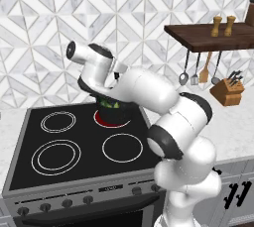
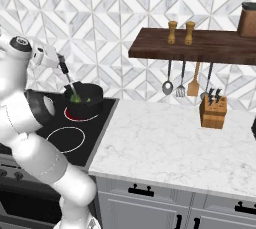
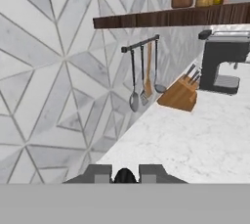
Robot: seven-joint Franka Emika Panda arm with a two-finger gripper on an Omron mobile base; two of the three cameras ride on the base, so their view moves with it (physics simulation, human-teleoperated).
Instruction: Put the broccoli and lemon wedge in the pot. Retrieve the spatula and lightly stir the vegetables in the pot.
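Note:
The black pot (image 2: 86, 102) stands on the back right burner of the stove, which glows red under it. Green and yellowish-green vegetables (image 2: 78, 99) lie inside it; the broccoli and lemon wedge cannot be told apart. My gripper (image 2: 57, 60) hovers above the pot's left side, pointing sideways along the wall. It is shut on the dark handle of the spatula (image 2: 69, 79), whose grey shaft slants down into the pot, where its head is hidden. In the left base view my arm covers much of the pot (image 1: 115, 114). In the hand view the fingertips (image 3: 102, 172) pinch a dark round handle end.
The black stove top (image 1: 59, 141) has three unlit burners. Right of it runs a marble counter (image 2: 165, 143) with a knife block (image 2: 213, 111). Under a wooden shelf (image 2: 200, 43) hang a spoon (image 2: 167, 88), a slotted turner (image 2: 180, 91) and a wooden utensil (image 2: 194, 86). A coffee machine (image 3: 222, 66) stands further along.

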